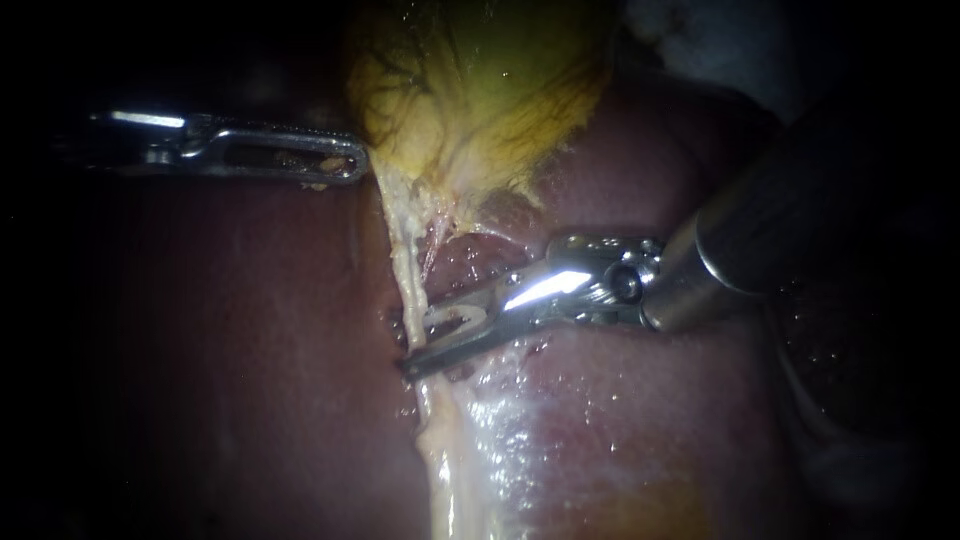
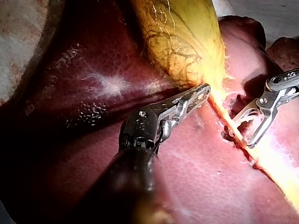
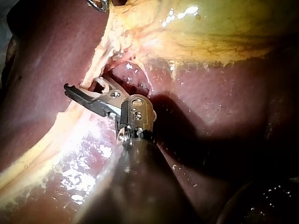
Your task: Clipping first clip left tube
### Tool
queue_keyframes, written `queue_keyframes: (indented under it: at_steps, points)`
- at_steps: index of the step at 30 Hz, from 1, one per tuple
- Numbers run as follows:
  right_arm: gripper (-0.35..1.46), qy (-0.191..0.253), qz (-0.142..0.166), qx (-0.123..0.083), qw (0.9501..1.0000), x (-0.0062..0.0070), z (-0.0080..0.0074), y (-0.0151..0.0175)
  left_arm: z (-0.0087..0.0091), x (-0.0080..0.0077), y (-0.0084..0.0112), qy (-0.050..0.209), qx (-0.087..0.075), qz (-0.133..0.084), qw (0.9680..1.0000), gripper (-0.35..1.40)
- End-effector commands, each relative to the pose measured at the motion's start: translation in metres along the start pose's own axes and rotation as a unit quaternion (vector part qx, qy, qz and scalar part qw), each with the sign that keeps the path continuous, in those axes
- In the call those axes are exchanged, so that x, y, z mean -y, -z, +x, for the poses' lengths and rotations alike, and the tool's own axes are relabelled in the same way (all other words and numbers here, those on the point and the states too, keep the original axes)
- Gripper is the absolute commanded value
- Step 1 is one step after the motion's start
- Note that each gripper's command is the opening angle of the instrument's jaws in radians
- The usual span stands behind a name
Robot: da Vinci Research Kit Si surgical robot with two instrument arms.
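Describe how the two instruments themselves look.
Left instrument: a dark, glossy shaft, a dark wrist joint with a small pin, then slim silver metal, long and slotted. Right instrument: a grey shaft with a rounded collar, a bright silver wrist with round pins, and a shorter, darker end. No cables show.

The gallbladder (image 1: 480, 90) is sitting above the tube (image 1: 405, 260), the left instrument (image 1: 345, 165) up-left of it, the right instrument (image 1: 413, 345) jaws straddling it.

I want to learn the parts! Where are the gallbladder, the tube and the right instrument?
gallbladder (image 1: 480, 90), endoscope view, yellow middle.
tube (image 1: 402, 260), endoscope view, pale strand above jaws.
right instrument (image 1: 413, 343), endoscope view, midway between jaws.
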Motion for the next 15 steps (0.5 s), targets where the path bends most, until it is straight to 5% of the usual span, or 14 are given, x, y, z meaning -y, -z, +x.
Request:
queue_keyframes:
  at_steps: [1, 15]
  points:
    - [0.53, 0.0, 0.0, 0.0, 1.0, 0.0, 0.0, 0.0, 0.0, 0.0, 0.0, 0.0, 0.0, 0.0, 1.0, -0.35]
    - [0.55, 0.002, 0.01, 0.006, 0.9999, 0.0001, -0.001, 0.0039, 0.0, 0.0, 0.0001, 0.0, 0.0, 0.0, 1.0, -0.35]
